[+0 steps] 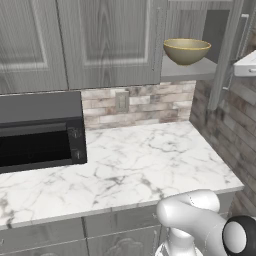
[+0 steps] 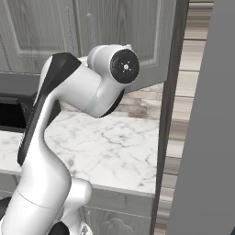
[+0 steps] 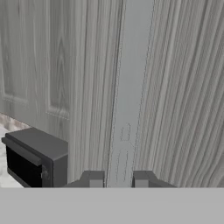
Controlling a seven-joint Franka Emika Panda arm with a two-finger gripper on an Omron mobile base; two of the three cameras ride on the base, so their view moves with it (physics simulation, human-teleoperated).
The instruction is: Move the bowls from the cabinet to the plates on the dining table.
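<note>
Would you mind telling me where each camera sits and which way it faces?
Left base view: behind-left, facing marble counter, microwave, bowl on cabinet shelf; arm elbow lower right.
Right base view: behind-right, same counter; arm fills left.
Hand view: on hand, facing cabinet door; pincer tips at bottom.
All share the microwave.

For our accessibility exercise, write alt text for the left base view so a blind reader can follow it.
A tan bowl sits on the shelf of an open grey wall cabinet at upper right. Below lie a white marble counter and a black microwave at left.
</note>
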